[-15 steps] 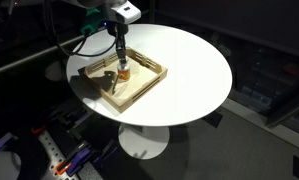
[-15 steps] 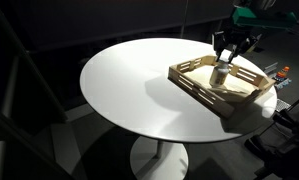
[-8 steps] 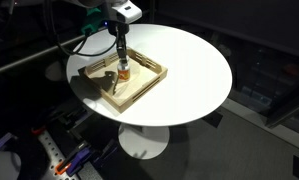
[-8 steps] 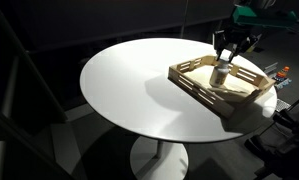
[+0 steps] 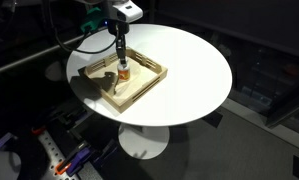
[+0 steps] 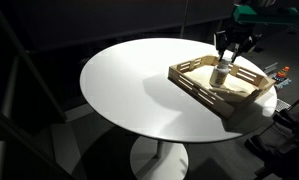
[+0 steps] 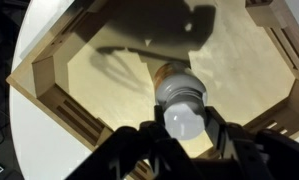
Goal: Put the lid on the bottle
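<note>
1. In the wrist view the gripper (image 7: 185,130) is dark and cut off at the frame's bottom edge; its fingers (image 7: 139,145) pinch the lid (image 7: 182,120).
2. The lid hides the mouth of the bottle (image 7: 169,72).
3. The bottle stands upright inside the wooden tray (image 6: 199,88) on the round white table (image 6: 129,80).

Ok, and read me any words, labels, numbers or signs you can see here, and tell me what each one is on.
None can be read.
bottle: any label print is too small and blurred in both exterior views, and none shows in the wrist view.
lid: plain white, no marking.
wooden tray: no print visible.
</note>
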You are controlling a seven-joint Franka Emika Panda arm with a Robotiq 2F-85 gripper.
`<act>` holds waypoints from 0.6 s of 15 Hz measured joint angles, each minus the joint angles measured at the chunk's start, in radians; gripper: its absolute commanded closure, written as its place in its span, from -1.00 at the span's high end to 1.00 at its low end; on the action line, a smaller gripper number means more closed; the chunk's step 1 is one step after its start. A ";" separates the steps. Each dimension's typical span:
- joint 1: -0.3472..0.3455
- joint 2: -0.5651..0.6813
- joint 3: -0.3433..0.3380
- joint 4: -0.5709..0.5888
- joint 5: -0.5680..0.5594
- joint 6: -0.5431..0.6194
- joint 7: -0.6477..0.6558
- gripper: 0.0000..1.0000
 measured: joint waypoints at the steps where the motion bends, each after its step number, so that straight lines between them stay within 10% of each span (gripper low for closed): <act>1: 0.000 0.000 0.000 0.004 0.000 -0.006 0.000 -0.62; 9: 0.000 0.003 0.001 0.014 -0.001 -0.014 0.000 -0.62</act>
